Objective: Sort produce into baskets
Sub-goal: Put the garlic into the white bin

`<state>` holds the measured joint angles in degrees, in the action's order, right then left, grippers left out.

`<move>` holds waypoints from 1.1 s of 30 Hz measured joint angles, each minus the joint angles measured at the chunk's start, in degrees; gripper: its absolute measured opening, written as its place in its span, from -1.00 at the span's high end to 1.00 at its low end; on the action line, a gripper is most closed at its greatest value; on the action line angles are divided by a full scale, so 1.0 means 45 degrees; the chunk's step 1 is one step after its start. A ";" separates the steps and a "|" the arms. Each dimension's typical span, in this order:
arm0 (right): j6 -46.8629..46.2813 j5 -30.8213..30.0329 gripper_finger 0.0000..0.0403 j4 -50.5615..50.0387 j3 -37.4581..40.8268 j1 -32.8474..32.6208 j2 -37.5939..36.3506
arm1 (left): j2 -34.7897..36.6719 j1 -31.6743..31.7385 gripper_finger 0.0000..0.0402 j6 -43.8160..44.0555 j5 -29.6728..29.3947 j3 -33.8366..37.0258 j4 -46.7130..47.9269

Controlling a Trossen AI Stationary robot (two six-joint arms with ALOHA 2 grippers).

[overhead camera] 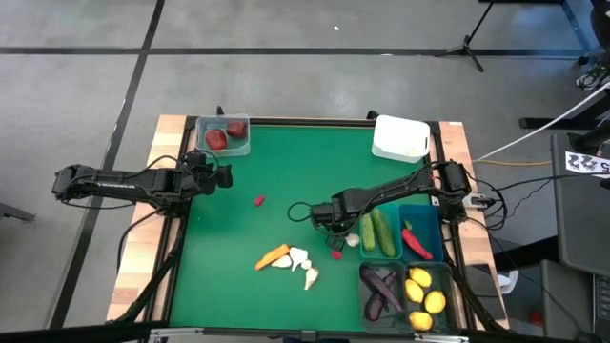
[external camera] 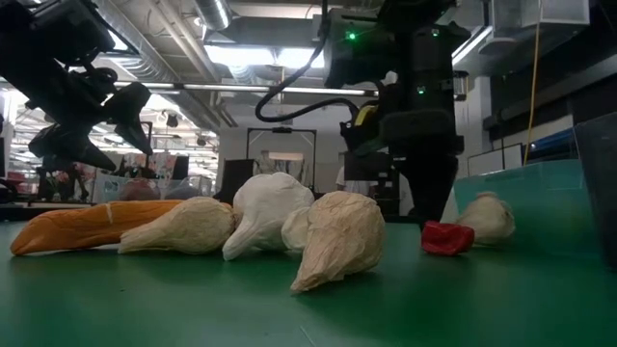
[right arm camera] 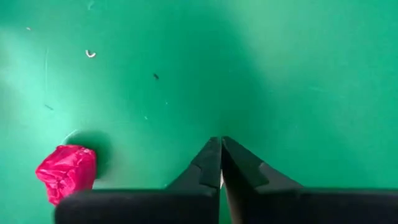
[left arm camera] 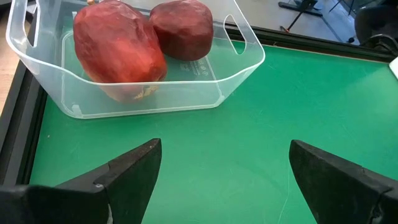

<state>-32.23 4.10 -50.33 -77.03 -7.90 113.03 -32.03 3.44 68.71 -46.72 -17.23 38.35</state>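
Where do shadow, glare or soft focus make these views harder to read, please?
Low view: bright ceiling lights backlight both arms into silhouettes; the garlic in front is sharp, the room behind soft. Right wrist view: a dark shadow spreads above the shut right gripper, beside the small red piece. Left wrist view: even light, mild sheen on the clear basket.

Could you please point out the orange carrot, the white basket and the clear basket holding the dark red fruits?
Orange carrot (overhead camera: 273, 256): high view, mid-body.
White basket (overhead camera: 400, 137): high view, centre.
Clear basket (left arm camera: 239, 37): left wrist view, rim by handle.
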 joint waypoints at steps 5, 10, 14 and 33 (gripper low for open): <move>0.0600 -0.0012 0.97 0.0197 -0.0181 0.0000 0.0000 | 0.0003 -0.0002 -0.72 -0.0005 0.0000 0.0000 0.0000; 0.1397 -0.0457 0.99 0.0227 -0.0773 0.0000 -0.0010 | 0.0000 -0.0003 -0.72 -0.0005 0.0000 0.0003 0.0000; 0.2291 -0.0584 0.99 0.0162 -0.1410 0.0000 -0.0010 | 0.0000 -0.0005 -0.72 0.0000 -0.0002 0.0005 0.0002; 0.5297 -0.2033 1.00 -0.3254 -0.3220 0.0831 -0.0010 | 0.0000 -0.0003 -0.72 0.0015 0.0000 0.0000 0.0000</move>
<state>-8.40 -5.05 -64.97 -91.53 -4.16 112.99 -32.03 3.43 68.77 -46.72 -17.23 38.35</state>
